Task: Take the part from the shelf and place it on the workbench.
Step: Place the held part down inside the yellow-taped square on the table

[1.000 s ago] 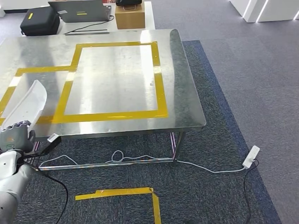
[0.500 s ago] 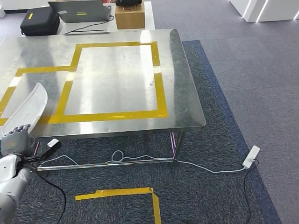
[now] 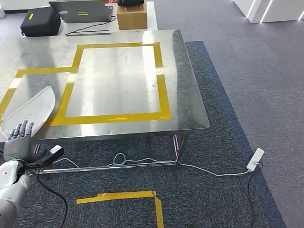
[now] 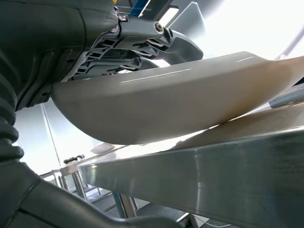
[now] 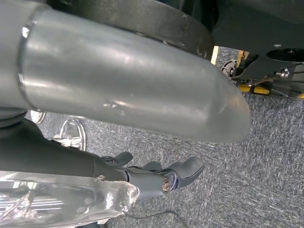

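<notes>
The part (image 3: 30, 111) is a white curved shell lying on the steel workbench (image 3: 118, 80) at its near left edge, partly over the yellow tape. My left hand (image 3: 17, 141) is just below and in front of the part's near end, fingers spread upward and holding nothing. In the left wrist view the white part (image 4: 161, 104) rests on the workbench edge (image 4: 215, 175), with my dark fingers (image 4: 150, 42) just behind it. My right hand (image 5: 161, 178) hangs beside my body over the carpet, fingers loosely extended and empty.
Yellow tape (image 3: 118, 116) outlines a large rectangle on the workbench. A black case (image 3: 40, 21), a laptop (image 3: 82, 10) and a cardboard box (image 3: 132, 16) sit on a table behind. A white power strip (image 3: 255, 159) and cables (image 3: 118, 159) lie on the carpet.
The part has tipped down from a raised tilt to lie on the workbench. My left hand has let go, spread its fingers and dropped slightly below the table edge.
</notes>
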`<act>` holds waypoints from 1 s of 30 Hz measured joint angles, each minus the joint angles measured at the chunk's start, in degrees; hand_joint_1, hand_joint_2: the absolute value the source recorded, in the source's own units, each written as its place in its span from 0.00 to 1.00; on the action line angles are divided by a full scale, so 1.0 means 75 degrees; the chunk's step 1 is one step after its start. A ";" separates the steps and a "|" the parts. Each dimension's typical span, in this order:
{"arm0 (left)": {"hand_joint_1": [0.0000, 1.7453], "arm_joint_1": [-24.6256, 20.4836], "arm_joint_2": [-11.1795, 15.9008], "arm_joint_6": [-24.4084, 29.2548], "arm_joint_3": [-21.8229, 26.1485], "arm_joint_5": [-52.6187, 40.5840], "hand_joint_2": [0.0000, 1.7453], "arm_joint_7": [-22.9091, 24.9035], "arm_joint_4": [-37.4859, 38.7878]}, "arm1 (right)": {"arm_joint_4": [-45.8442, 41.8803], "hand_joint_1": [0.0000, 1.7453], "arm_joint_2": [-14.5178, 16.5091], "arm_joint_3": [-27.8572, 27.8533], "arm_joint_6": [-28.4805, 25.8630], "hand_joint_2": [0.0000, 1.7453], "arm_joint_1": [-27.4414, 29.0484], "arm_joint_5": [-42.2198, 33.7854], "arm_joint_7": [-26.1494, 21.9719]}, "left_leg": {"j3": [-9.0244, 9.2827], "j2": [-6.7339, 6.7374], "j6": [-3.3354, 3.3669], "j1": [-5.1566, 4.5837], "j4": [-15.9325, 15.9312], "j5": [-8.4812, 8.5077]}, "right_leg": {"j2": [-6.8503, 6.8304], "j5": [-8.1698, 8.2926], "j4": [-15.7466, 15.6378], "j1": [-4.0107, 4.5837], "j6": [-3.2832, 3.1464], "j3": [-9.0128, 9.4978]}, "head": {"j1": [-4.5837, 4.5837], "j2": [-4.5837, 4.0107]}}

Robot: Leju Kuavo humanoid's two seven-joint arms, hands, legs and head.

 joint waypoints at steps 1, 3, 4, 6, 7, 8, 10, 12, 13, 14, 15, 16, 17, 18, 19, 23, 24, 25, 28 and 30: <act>0.00 0.0005 0.0000 0.0013 0.0006 0.0006 0.00 0.0013 -0.0001 | 0.0000 0.00 0.0005 0.0000 0.0000 0.00 0.0000 0.0000 0.0002 | 0.0000 0.0000 0.0000 0.0000 0.0000 0.0000 | 0.0000 0.0000 0.0000 0.0000 0.0000 0.0000 | 0.0000 0.0000; 0.00 0.0028 0.0000 0.0028 0.0029 0.0006 0.00 0.0036 -0.0019 | 0.0000 0.00 0.0015 0.0000 0.0001 0.00 0.0000 0.0002 0.0012 | 0.0000 0.0000 0.0000 0.0000 0.0000 0.0000 | 0.0000 0.0000 0.0000 0.0000 0.0000 0.0000 | -0.0001 -0.0001; 0.00 0.0044 0.0000 0.0031 0.0047 0.0005 0.00 0.0042 -0.0034 | 0.0000 0.00 0.0020 0.0000 0.0001 0.00 0.0000 0.0004 0.0017 | 0.0000 0.0000 0.0000 0.0000 0.0000 0.0000 | 0.0001 0.0000 0.0000 0.0000 0.0000 -0.0001 | -0.0001 0.0000; 0.00 0.0075 0.0000 0.0034 0.0097 0.0003 0.00 0.0044 -0.0069 | 0.0000 0.00 0.0025 0.0000 0.0003 0.00 0.0000 0.0009 0.0023 | 0.0000 0.0000 0.0000 0.0000 0.0000 0.0000 | 0.0001 0.0000 0.0000 0.0000 0.0000 -0.0001 | -0.0001 0.0001; 0.00 0.0092 0.0000 0.0035 0.0122 0.0002 0.00 0.0044 -0.0090 | 0.0000 0.00 0.0026 0.0000 0.0003 0.00 0.0000 0.0012 0.0023 | 0.0000 0.0000 0.0000 0.0000 0.0000 0.0000 | 0.0001 0.0000 0.0000 0.0000 0.0000 -0.0001 | -0.0001 0.0001; 0.00 0.0108 0.0000 0.0037 0.0146 0.0001 0.00 0.0043 -0.0111 | 0.0000 0.00 0.0027 0.0000 0.0003 0.00 0.0000 0.0015 0.0023 | 0.0000 0.0000 0.0000 0.0000 0.0000 0.0000 | 0.0001 0.0000 0.0000 0.0000 0.0000 -0.0001 | -0.0001 0.0001; 0.00 0.0134 0.0000 0.0042 0.0179 0.0001 0.00 0.0040 -0.0149 | 0.0000 0.00 0.0028 0.0000 0.0003 0.00 0.0000 0.0020 0.0023 | 0.0000 0.0000 0.0000 0.0000 0.0000 0.0000 | 0.0000 0.0000 0.0000 0.0000 0.0000 -0.0001 | -0.0001 0.0001; 0.00 0.0145 0.0000 0.0045 0.0195 0.0001 0.00 0.0035 -0.0175 | 0.0000 0.00 0.0028 0.0000 0.0003 0.00 0.0000 0.0023 0.0023 | 0.0000 0.0000 0.0000 0.0000 0.0000 0.0000 | 0.0000 0.0000 0.0000 0.0000 0.0000 0.0000 | -0.0001 0.0001; 0.00 0.0149 0.0000 0.0045 0.0199 0.0001 0.00 0.0030 -0.0184 | 0.0000 0.00 0.0028 0.0000 0.0003 0.00 0.0000 0.0023 0.0023 | 0.0000 0.0000 0.0000 0.0000 0.0000 0.0000 | 0.0000 0.0000 0.0000 0.0000 0.0000 0.0000 | -0.0001 0.0001; 0.00 0.0150 0.0000 0.0046 0.0203 0.0001 0.00 0.0025 -0.0191 | 0.0000 0.00 0.0028 0.0000 0.0003 0.00 0.0000 0.0023 0.0023 | 0.0000 0.0000 0.0000 0.0000 0.0000 0.0000 | 0.0000 0.0000 0.0000 0.0000 0.0000 0.0000 | -0.0001 0.0001; 0.00 0.0152 0.0000 0.0047 0.0206 0.0001 0.00 0.0021 -0.0197 | 0.0000 0.00 0.0028 0.0000 0.0003 0.00 0.0000 0.0023 0.0023 | 0.0000 0.0000 0.0000 0.0000 0.0000 0.0000 | 0.0000 0.0000 0.0000 0.0000 0.0000 0.0000 | -0.0001 0.0001; 0.00 0.0155 0.0000 0.0047 0.0210 0.0001 0.00 0.0019 -0.0203 | 0.0000 0.00 0.0028 0.0000 0.0003 0.00 0.0000 0.0023 0.0023 | 0.0000 0.0000 0.0000 0.0000 0.0000 0.0000 | 0.0000 0.0000 0.0000 0.0000 0.0000 0.0000 | -0.0001 0.0001; 0.00 0.0159 0.0000 0.0047 0.0214 0.0001 0.00 0.0019 -0.0210 | 0.0000 0.00 0.0028 0.0000 0.0003 0.00 0.0000 0.0023 0.0023 | 0.0000 0.0000 0.0000 0.0000 0.0000 0.0000 | 0.0000 0.0000 0.0000 0.0000 0.0000 0.0000 | -0.0001 0.0001; 0.00 0.0163 0.0000 0.0047 0.0219 0.0001 0.00 0.0019 -0.0218 | 0.0000 0.00 0.0028 0.0000 0.0003 0.00 0.0000 0.0023 0.0023 | 0.0000 0.0000 0.0000 0.0000 0.0000 0.0000 | 0.0000 0.0000 0.0000 0.0000 0.0000 0.0000 | -0.0001 0.0001; 0.00 0.0167 0.0000 0.0047 0.0224 0.0001 0.00 0.0019 -0.0224 | 0.0000 0.00 0.0028 0.0000 0.0003 0.00 0.0000 0.0023 0.0023 | 0.0000 0.0000 0.0000 0.0000 0.0000 0.0000 | 0.0000 0.0000 0.0000 0.0000 0.0000 0.0000 | -0.0001 0.0001; 0.00 0.0180 0.0000 0.0047 0.0236 0.0001 0.00 0.0018 -0.0250 | 0.0000 0.00 0.0031 0.0000 0.0003 0.00 0.0000 0.0025 0.0023 | 0.0000 0.0000 0.0000 0.0000 0.0000 0.0000 | 0.0000 0.0000 0.0000 0.0000 0.0000 0.0000 | -0.0001 -0.0001; 0.00 0.0181 0.0000 0.0047 0.0237 0.0000 0.00 0.0017 -0.0251 | 0.0000 0.00 0.0031 0.0000 0.0003 0.00 0.0000 0.0025 0.0023 | 0.0000 0.0000 0.0000 0.0000 0.0000 0.0000 | 0.0000 0.0000 0.0000 0.0000 0.0000 0.0000 | -0.0001 -0.0001; 0.00 0.0182 0.0000 0.0047 0.0238 -0.0007 0.00 0.0015 -0.0252 | 0.0000 0.00 0.0031 0.0000 0.0003 0.00 0.0000 0.0025 0.0023 | 0.0000 0.0000 0.0000 0.0000 0.0000 0.0000 | 0.0000 0.0000 0.0000 0.0000 0.0000 0.0000 | -0.0001 -0.0001; 0.00 0.0190 0.0000 0.0047 0.0242 -0.0031 0.00 -0.0006 -0.0262 | 0.0000 0.00 0.0031 0.0000 0.0003 0.00 0.0000 0.0027 0.0037 | 0.0000 0.0000 0.0000 0.0000 0.0000 0.0000 | 0.0000 0.0000 0.0000 0.0000 0.0000 0.0000 | -0.0001 0.0000; 0.00 0.0214 0.0000 0.0047 0.0263 0.0001 0.00 -0.0053 -0.0315 | 0.0000 0.00 0.0031 0.0000 0.0003 0.00 0.0000 0.0035 0.0044 | 0.0000 0.0000 0.0000 0.0000 0.0000 0.0000 | 0.0000 0.0000 0.0000 0.0000 0.0000 -0.0001 | -0.0001 0.0000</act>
